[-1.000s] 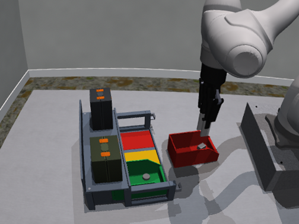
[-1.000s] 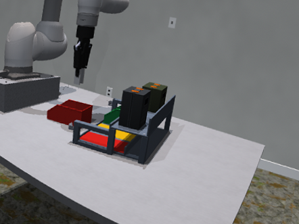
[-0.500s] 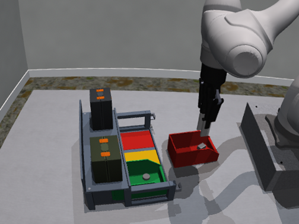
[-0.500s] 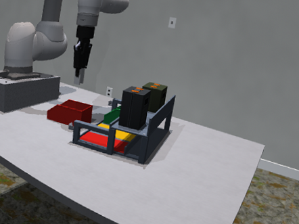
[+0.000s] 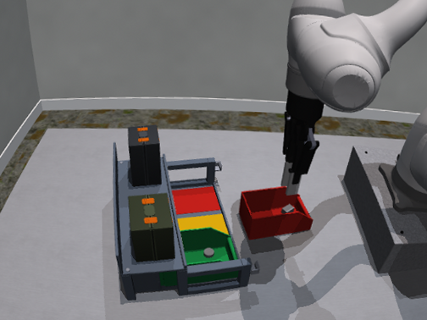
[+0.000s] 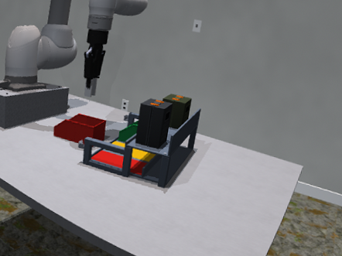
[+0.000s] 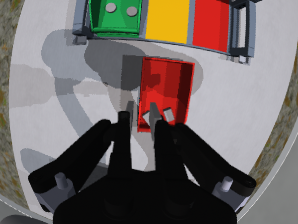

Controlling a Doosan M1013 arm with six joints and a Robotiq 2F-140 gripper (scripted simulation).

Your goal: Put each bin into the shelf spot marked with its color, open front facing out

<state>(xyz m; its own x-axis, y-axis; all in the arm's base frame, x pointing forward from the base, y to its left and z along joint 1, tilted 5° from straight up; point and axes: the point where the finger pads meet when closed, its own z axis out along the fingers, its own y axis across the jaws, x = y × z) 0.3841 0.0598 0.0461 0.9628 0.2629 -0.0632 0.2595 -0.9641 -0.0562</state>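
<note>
My gripper (image 5: 289,184) (image 6: 90,92) (image 7: 141,110) is slightly open and empty, its fingertips above the low front end of the red bin. The red bin (image 5: 267,223) (image 6: 78,130) (image 7: 167,85) stands upright on the table before the shelf (image 5: 219,267) (image 6: 184,131), its low open front toward the robot base. Small grey parts (image 5: 288,209) (image 7: 168,115) lie in it. The green bin (image 5: 201,239) (image 6: 128,132) (image 7: 116,23) is in the shelf with its open front outward and two grey discs inside. The red mark (image 5: 196,201) (image 6: 106,158) (image 7: 211,25) and yellow mark (image 5: 203,222) (image 7: 167,20) are uncovered.
A black case (image 5: 145,165) (image 6: 153,124) and an olive case (image 5: 152,241) (image 6: 180,113) stand on the shelf's upper board. Side rails and a front lip edge the lower level. The robot's grey base block (image 5: 375,221) (image 6: 34,108) stands behind the red bin, away from the shelf.
</note>
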